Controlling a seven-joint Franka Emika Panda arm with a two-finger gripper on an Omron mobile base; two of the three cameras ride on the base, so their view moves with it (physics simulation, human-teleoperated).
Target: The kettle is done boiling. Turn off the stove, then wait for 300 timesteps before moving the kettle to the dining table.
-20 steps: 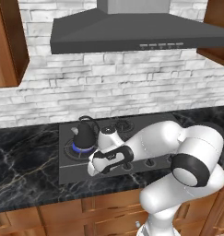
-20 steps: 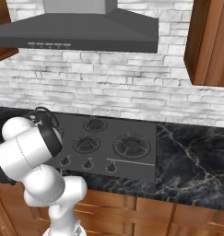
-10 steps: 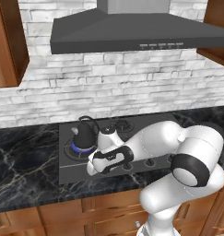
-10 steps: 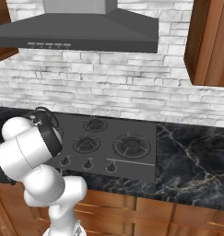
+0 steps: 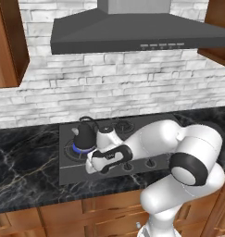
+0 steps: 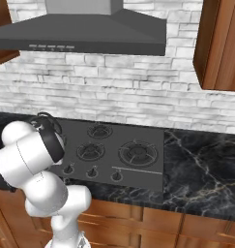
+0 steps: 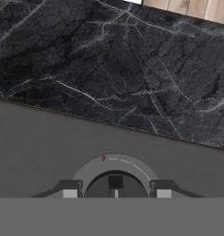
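So the kettle (image 5: pixel 84 134) is sitting on the left burner of the stove (image 5: pixel 67 171), blue flame under it. Just right of it and nearer the front, the fingers (image 7: pixel 116 192) hang low over the stove's front strip, straddling a knob (image 7: pixel 115 183). Can't tell if they're actually squeezing it. Black marble table (image 7: pixel 132 69) just past the stove edge.

The kettle (image 5: pixel 85 134) sits on the stove's (image 5: pixel 67 169) left burner (image 5: pixel 79 148).
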